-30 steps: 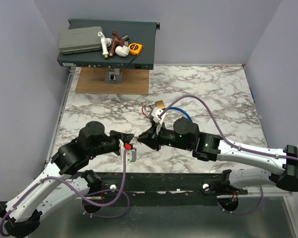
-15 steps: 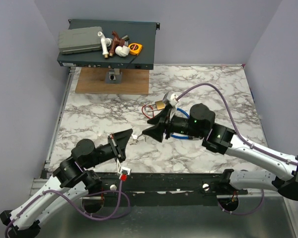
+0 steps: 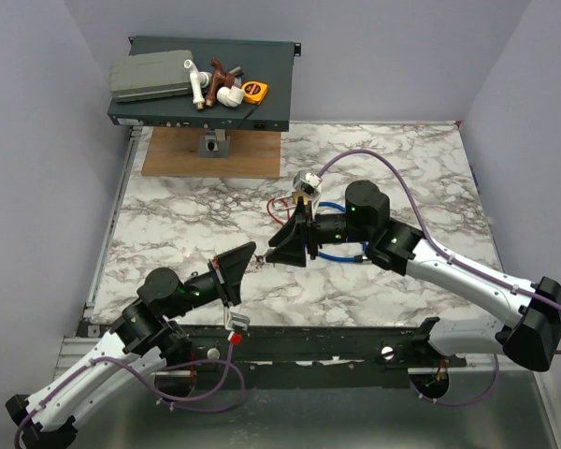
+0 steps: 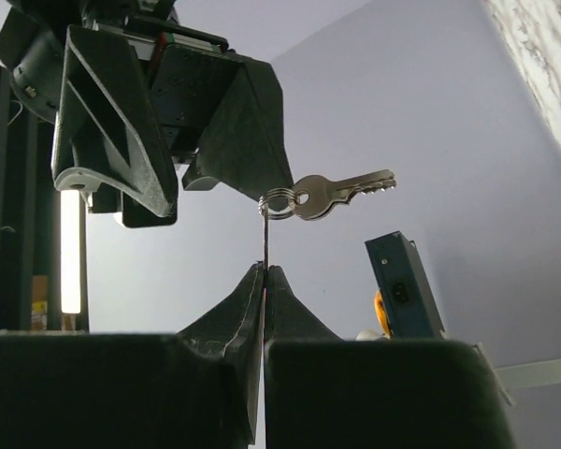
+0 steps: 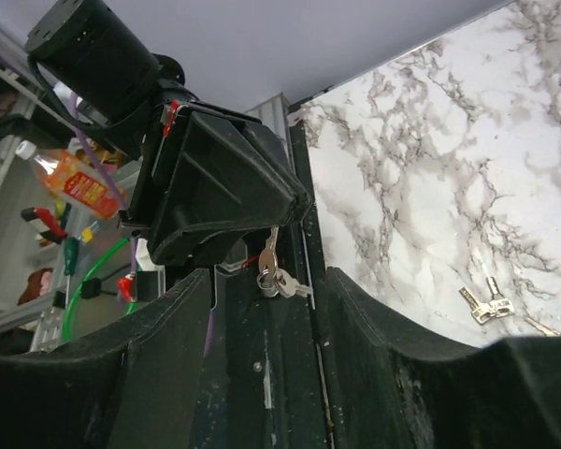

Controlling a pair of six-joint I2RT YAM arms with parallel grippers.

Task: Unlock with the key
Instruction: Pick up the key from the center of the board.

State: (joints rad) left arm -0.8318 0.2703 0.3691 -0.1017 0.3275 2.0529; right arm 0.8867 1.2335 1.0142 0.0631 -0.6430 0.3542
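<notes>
My left gripper (image 4: 265, 270) is shut on a thin silver key (image 4: 264, 238) seen edge-on, standing up from its fingertips. A split ring on that key carries a second silver key (image 4: 341, 195) that points right. In the right wrist view the same pair of keys (image 5: 273, 271) hangs from the left gripper's tip, between the spread fingers of my right gripper (image 5: 266, 281), which is open and touches nothing. From above, the left gripper (image 3: 251, 249) points up and right at the right gripper (image 3: 282, 238), a short gap apart, high over the marble table (image 3: 402, 159).
Loose keys (image 5: 486, 306) lie on the marble. A blue cable lock (image 3: 335, 254) and a red cord (image 3: 275, 202) lie under and beside the right arm. A rack unit (image 3: 206, 108) with small parts and a wooden board (image 3: 210, 152) stand at the back left.
The two grippers were tip to tip a second ago. The right gripper has opened and moved back and up; the left gripper has turned almost in place, still gripping the key.
</notes>
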